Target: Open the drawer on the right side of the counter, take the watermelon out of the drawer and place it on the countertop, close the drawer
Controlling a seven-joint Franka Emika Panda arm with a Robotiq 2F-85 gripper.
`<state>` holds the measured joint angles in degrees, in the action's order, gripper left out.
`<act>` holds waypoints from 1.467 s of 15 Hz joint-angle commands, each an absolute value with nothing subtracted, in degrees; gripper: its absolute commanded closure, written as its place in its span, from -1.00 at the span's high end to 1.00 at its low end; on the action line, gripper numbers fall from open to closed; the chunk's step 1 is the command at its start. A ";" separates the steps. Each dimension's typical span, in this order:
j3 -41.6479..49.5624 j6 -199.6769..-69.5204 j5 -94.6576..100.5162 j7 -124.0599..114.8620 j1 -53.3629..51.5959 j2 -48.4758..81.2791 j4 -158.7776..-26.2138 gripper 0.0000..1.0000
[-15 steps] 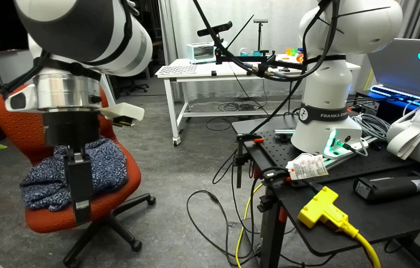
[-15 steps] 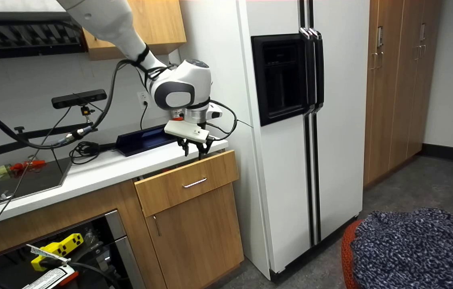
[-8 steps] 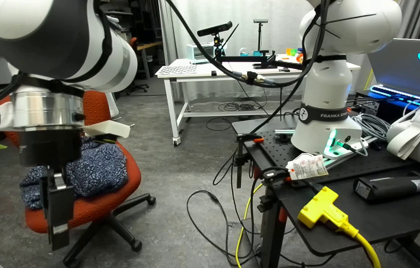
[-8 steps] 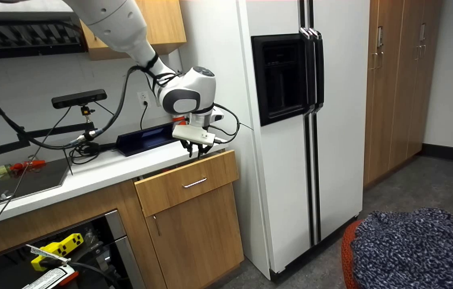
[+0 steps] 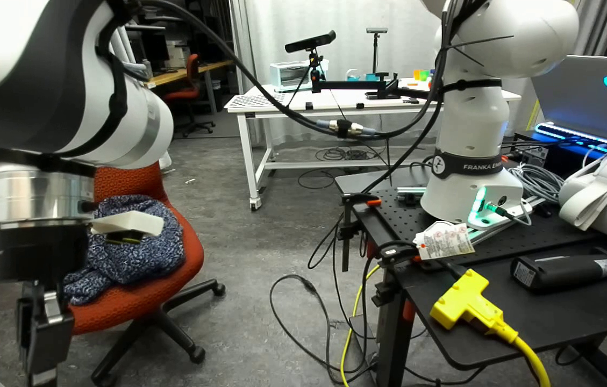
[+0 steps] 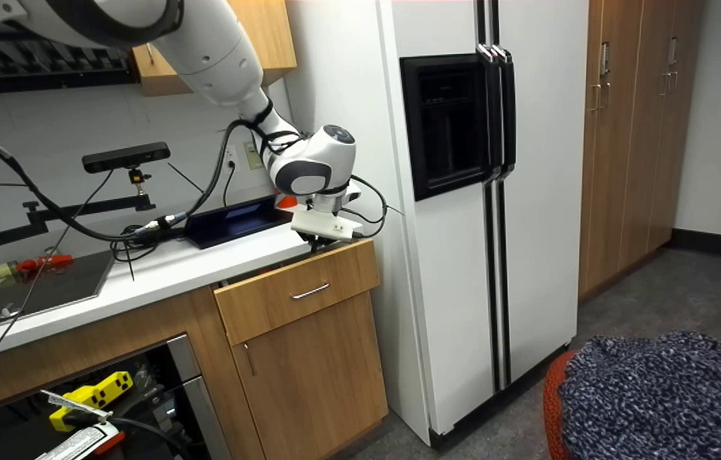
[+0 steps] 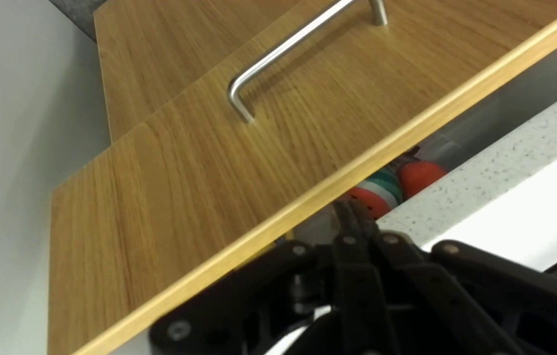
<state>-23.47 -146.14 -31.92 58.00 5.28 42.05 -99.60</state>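
The drawer [image 6: 296,291] stands partly open, leaving a narrow gap between its wooden front [image 7: 199,197] and the edge of the countertop [image 7: 436,212]. Down in that gap, in the wrist view, shows part of the watermelon [image 7: 380,191], red with dark seeds and a white and green striped rind; the rest is hidden by the drawer front and counter edge. My gripper [image 7: 354,212] points down into the opening with its fingers together and nothing between them. Its tips overlap the watermelon in that view; I cannot tell whether they touch it. In an exterior view the gripper [image 6: 314,248] is just behind the drawer front.
Beside the watermelon lies a red round thing [image 7: 419,176], with a bit of yellow [image 7: 289,235] nearer the drawer front. A metal handle [image 6: 310,291] juts from the drawer. The refrigerator [image 6: 360,147] walls off one side. A dark blue tray [image 6: 232,223] sits on the counter.
The jaws have gone from open to shut. The arm has reached farther toward the refrigerator side and sunk lower at the drawer opening. The drawer has stayed where it was.
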 commanded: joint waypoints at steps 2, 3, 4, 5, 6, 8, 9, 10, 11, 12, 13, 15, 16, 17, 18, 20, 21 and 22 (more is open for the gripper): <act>-26.04 -142.71 -31.23 61.88 6.76 48.20 -92.32 -1.00; -25.99 -141.96 -30.73 61.88 6.35 49.05 -91.06 -1.00; -26.00 -140.96 -30.28 62.01 6.02 49.80 -89.84 -1.00; -26.09 -139.91 -29.96 62.06 5.85 50.48 -88.72 -1.00; -26.15 -138.98 -29.72 62.04 5.75 51.11 -87.74 -1.00; -25.97 -137.42 -29.70 61.74 5.68 52.06 -86.48 -1.00; -25.64 -136.80 -29.71 61.47 5.68 52.23 -86.37 -1.00; -25.34 -136.40 -29.77 61.23 5.80 52.25 -86.65 -1.00; -24.96 -136.25 -29.82 61.00 5.94 52.18 -87.20 -1.00; -24.42 -136.22 -29.70 60.74 6.01 52.03 -87.85 -1.00; -24.11 -136.17 -29.81 60.45 6.11 51.81 -88.40 -1.00; -23.07 -135.64 -28.95 59.34 5.70 50.73 -89.35 -1.00; -22.28 -135.29 -28.19 58.51 5.24 50.08 -89.83 -1.00; -21.03 -134.57 -26.95 56.89 4.57 48.93 -90.77 -1.00; -20.04 -133.94 -25.72 55.35 4.08 47.94 -91.50 -1.00; -17.65 -132.66 -22.64 50.84 2.97 44.99 -94.01 -1.00; -16.88 -132.07 -21.34 48.87 2.73 43.42 -95.48 -1.00; -16.04 -131.53 -19.94 46.89 2.39 41.94 -96.98 -1.00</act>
